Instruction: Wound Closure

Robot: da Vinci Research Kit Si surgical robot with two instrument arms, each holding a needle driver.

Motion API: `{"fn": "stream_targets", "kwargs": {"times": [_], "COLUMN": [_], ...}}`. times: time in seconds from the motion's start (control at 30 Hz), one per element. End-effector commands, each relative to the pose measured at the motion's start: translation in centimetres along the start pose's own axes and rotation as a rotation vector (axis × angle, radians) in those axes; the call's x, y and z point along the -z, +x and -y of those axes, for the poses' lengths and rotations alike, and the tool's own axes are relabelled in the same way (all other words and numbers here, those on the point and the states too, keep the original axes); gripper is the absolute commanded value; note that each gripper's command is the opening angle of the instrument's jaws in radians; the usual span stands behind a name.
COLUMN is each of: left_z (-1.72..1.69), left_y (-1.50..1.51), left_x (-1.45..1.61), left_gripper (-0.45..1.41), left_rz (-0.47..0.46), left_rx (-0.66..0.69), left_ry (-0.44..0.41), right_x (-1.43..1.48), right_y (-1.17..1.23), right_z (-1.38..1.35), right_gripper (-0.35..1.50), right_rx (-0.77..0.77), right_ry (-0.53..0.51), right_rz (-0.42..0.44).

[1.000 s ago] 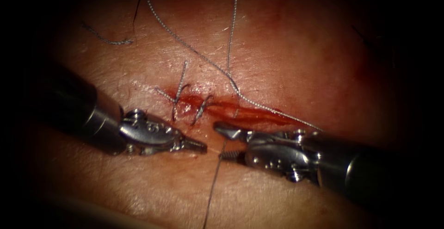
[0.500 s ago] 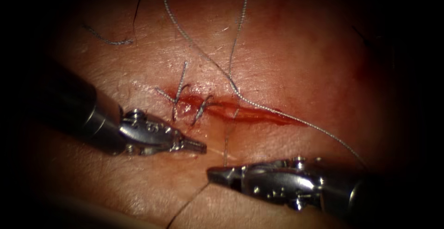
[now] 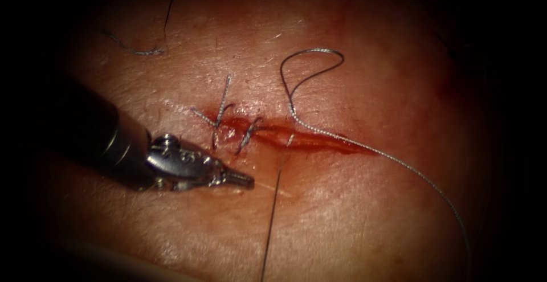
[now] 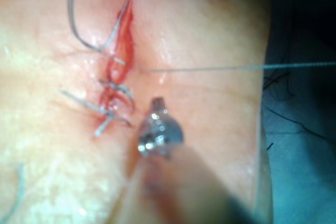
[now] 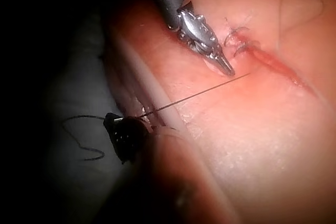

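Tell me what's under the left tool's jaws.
Bare tissue below the cut; the left tool grips nothing visible. Whatever lies directly beneath its tip is covered.

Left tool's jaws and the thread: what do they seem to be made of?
Left tool: apparently polished metal, silvery with bright glints; its jaws are shut on nothing, below the cut. Thread: apparently braided grey fibre, with a fine beaded texture; where taut it looks dark and smooth.

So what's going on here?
A robot is practising stitching a cut in tissue. Two stitches sit at the cut's left end. The left tool rests shut and empty just below them. The right tool holds the thread, stretched taut from the tissue beside the cut. I can't make out the needle.
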Motion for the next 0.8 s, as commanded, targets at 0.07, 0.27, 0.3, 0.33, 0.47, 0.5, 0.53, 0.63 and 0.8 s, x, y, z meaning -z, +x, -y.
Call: {"fn": "stream_targets", "kwargs": {"times": [0.07, 0.27, 0.3, 0.33, 0.47, 0.5, 0.53, 0.63, 0.8], "left_z": [-0.03, -0.03, -0.03, -0.03, -0.03, -0.03, -0.03, -0.03, -0.03], "left_y": [-0.09, -0.09, -0.09, -0.09, -0.10, -0.10, -0.10, -0.09, -0.10], "left_x": [-0.07, -0.07, -0.06, -0.06, -0.06, -0.06, -0.06, -0.07, -0.07], "left_gripper": [-0.18, -0.18, -0.18, -0.18, -0.18, -0.18, -0.18, -0.18, -0.18], "left_rz": [0.003, 0.003, 0.003, 0.003, 0.003, 0.003, 0.003, 0.003, 0.003], "left_rx": [0.002, 0.002, 0.002, 0.002, 0.002, 0.002, 0.002, 0.002, 0.002], "left_ry": [-0.001, -0.001, -0.002, -0.002, -0.003, -0.003, -0.002, -0.001, -0.001], "right_x": [-0.17, 0.15, 0.29, 0.41, 0.80, 0.97, 1.05, 1.13, 0.97], "right_y": [0.46, 0.40, 0.20, 0.04, -0.55, -0.82, -1.01, -1.46, -2.17], "right_z": [0.08, -0.26, -0.37, -0.45, -0.67, -0.75, -0.82, -0.99, -1.36], "right_gripper": [-0.35, 1.36, 1.40, 1.41, 1.48, 1.48, 1.48, 1.48, 1.45], "right_rx": [0.004, -0.041, -0.067, -0.082, -0.128, -0.147, -0.157, -0.179, -0.142], "right_ry": [0.019, -0.155, -0.176, -0.190, -0.255, -0.274, -0.287, -0.321, -0.398], "right_rz": [-0.036, -0.007, 0.011, 0.020, 0.019, 0.017, 0.032, 0.071, 0.081]}}
